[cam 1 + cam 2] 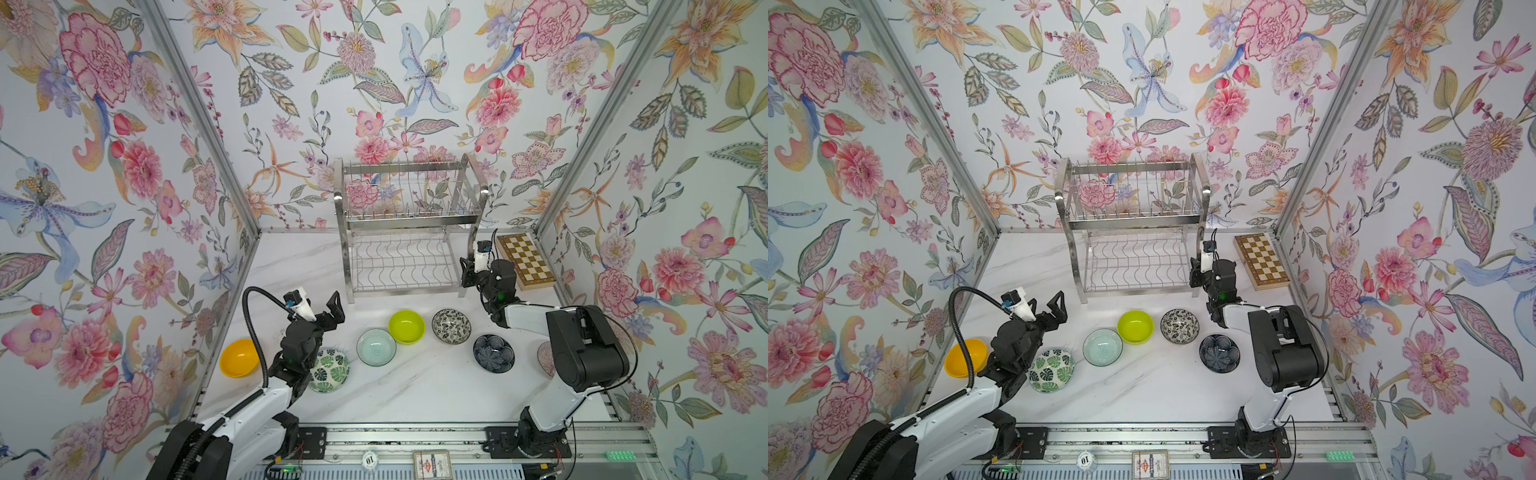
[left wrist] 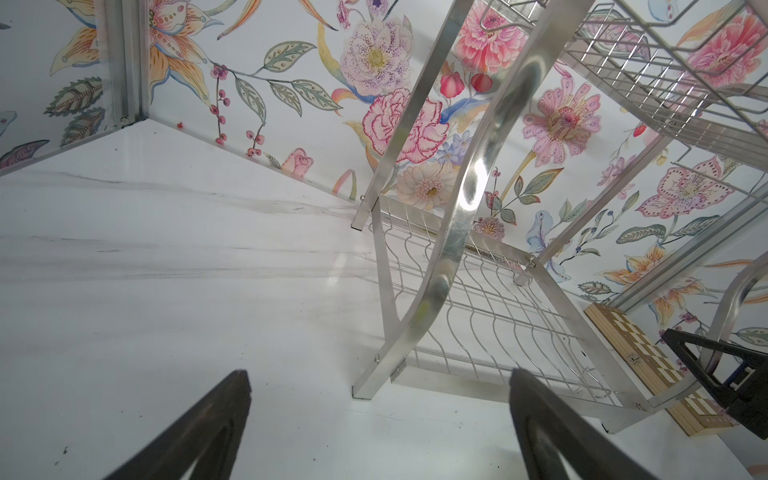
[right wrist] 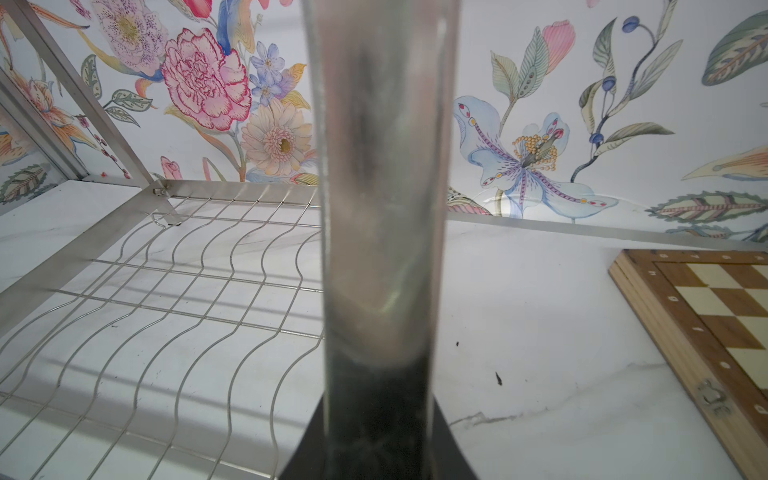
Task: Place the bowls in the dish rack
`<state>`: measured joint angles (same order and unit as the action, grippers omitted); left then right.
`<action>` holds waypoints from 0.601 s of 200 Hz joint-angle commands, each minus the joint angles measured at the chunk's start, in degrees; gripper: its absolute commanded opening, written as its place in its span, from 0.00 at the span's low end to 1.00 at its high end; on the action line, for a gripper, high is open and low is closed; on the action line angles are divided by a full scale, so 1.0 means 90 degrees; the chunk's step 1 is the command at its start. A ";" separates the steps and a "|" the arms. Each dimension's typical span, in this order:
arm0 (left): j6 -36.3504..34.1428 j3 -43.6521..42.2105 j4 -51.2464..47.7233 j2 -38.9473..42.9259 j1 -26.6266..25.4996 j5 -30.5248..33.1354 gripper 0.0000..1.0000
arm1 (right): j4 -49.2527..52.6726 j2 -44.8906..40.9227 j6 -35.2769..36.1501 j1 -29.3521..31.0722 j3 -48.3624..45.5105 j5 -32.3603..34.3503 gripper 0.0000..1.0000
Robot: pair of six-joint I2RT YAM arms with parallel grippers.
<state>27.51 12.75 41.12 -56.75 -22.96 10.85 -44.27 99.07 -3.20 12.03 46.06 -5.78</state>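
Observation:
The dish rack [image 1: 409,224] [image 1: 1133,224] stands at the back of the table, and I see no bowls in it. In both top views a row of bowls lies in front of it: orange-yellow [image 1: 239,357], green-leaf [image 1: 330,370], pale aqua [image 1: 376,347], lime [image 1: 407,326], black-white floral [image 1: 451,325], dark navy [image 1: 493,353]. The pink lined bowl [image 1: 545,358] peeks from behind the right arm. My right gripper [image 1: 467,270] [image 3: 380,415] is shut on the rack's front right post [image 3: 382,208]. My left gripper [image 1: 322,309] [image 2: 380,374] hangs open and empty by the rack's front left leg [image 2: 365,386].
A wooden chessboard [image 1: 525,259] [image 3: 715,324] lies right of the rack against the side wall. Flowered walls close in the table on three sides. The left arm leans over the green-leaf bowl. A metal rail [image 1: 415,436] runs along the front edge.

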 commanded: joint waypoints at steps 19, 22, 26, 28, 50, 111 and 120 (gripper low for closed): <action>0.0078 0.0126 -0.0016 -0.0042 -0.0058 0.0009 0.99 | 0.0264 -0.0061 -0.0214 -0.0116 0.0212 0.0310 0.12; 0.0078 0.0126 -0.0024 -0.0024 -0.0058 0.0014 0.99 | 0.0253 -0.0057 -0.0215 -0.0109 0.0223 0.0310 0.13; 0.0070 0.0126 -0.0049 -0.0004 -0.0056 0.0024 0.99 | 0.0251 -0.0043 -0.0219 -0.0107 0.0232 0.0299 0.14; 0.0069 0.0126 -0.0056 0.0009 -0.0059 0.0032 0.99 | 0.0256 -0.0027 -0.0220 -0.0102 0.0243 0.0300 0.15; 0.0061 0.0326 -0.0329 0.0103 -0.0056 0.0154 0.99 | 0.0290 -0.0032 -0.0230 -0.0087 0.0256 0.0294 0.24; 0.0117 0.1099 -0.2294 0.0232 -0.0056 0.0995 0.99 | 0.0675 -0.0584 -0.0588 -0.0057 -0.0028 0.0448 0.61; 0.0103 0.1122 -0.2407 0.0264 -0.0056 0.1054 0.99 | 0.0775 -0.0698 -0.0676 -0.0040 -0.0074 0.0469 0.65</action>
<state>27.64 20.84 27.20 -55.31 -22.96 16.16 -39.44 96.95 -6.61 11.75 46.72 -3.11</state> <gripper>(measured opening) 0.989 0.604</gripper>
